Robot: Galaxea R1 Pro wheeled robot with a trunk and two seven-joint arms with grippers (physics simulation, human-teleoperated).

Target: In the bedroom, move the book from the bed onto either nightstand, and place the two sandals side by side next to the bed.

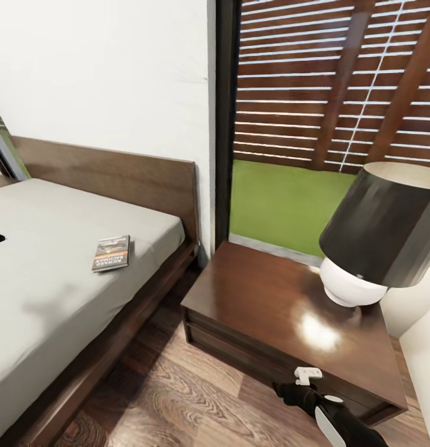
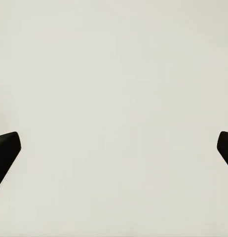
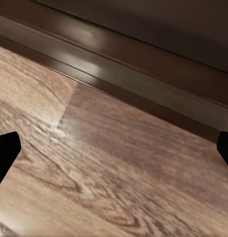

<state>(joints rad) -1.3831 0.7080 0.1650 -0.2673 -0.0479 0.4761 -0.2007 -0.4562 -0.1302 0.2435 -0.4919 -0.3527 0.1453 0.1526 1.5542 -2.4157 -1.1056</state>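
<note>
Closest to me, my right arm hangs low in front of the nightstand (image 1: 270,304). In its wrist view the right pincer (image 3: 114,153) has its two black tips far apart at the edges, with nothing between them, so it is released. It looks down at the wooden floor (image 3: 109,163) and a dark wooden edge just past it; I cannot tell which piece of furniture that edge belongs to. I think the arm is kept low and tucked so it does not bump anything while I line up.

The nightstand stands just beside the bed (image 1: 47,298), with a narrow strip of floor between them. Its shiny top is mostly bare in front. The lamp (image 1: 376,230), with its black shade and round white base, sits at the far right of the top. That leaves good room for the book.

The left pincer (image 2: 114,148) is released too, tips wide apart, facing a plain pale surface. It holds nothing.

Farther off, the book (image 1: 110,252) lies flat on the grey mattress, near the bed's edge on the nightstand side and close to the headboard (image 1: 115,180). It has not been moved yet. I judge it an easy reach from here.

Behind it all are the white wall and a window with brown slats.
</note>
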